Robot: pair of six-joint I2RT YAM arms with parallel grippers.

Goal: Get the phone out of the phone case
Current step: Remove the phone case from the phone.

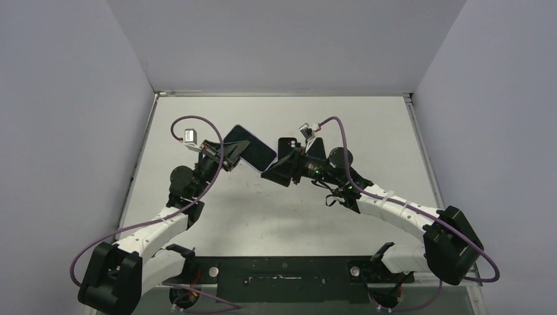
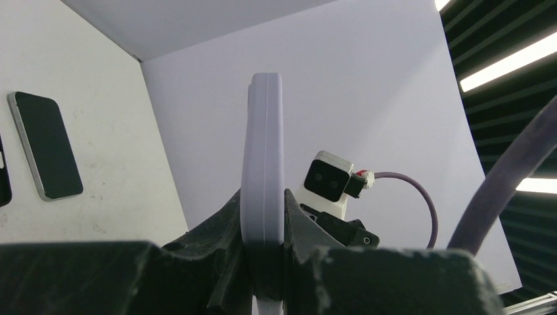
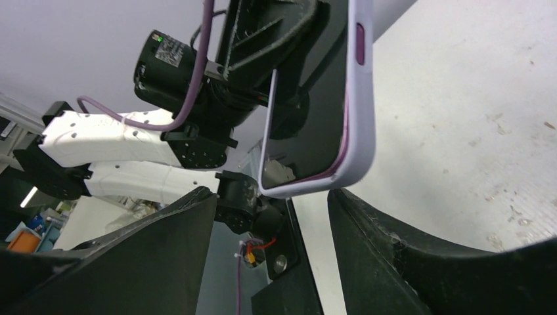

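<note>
My left gripper (image 1: 230, 155) is shut on the phone case (image 1: 250, 147), a lavender case with the dark-screened phone (image 3: 315, 98) in it, and holds it above the table. In the left wrist view the case (image 2: 263, 151) stands edge-on, clamped between the fingers (image 2: 263, 203). My right gripper (image 1: 271, 172) is open at the case's free end. In the right wrist view the case's lower corner (image 3: 355, 157) hangs just above the gap between the spread fingers (image 3: 270, 191), apart from both of them.
A second dark phone with a silver rim (image 2: 46, 146) lies flat on the white table (image 1: 282, 216). White walls close the back and both sides. The left arm (image 3: 125, 138) fills the space behind the case in the right wrist view.
</note>
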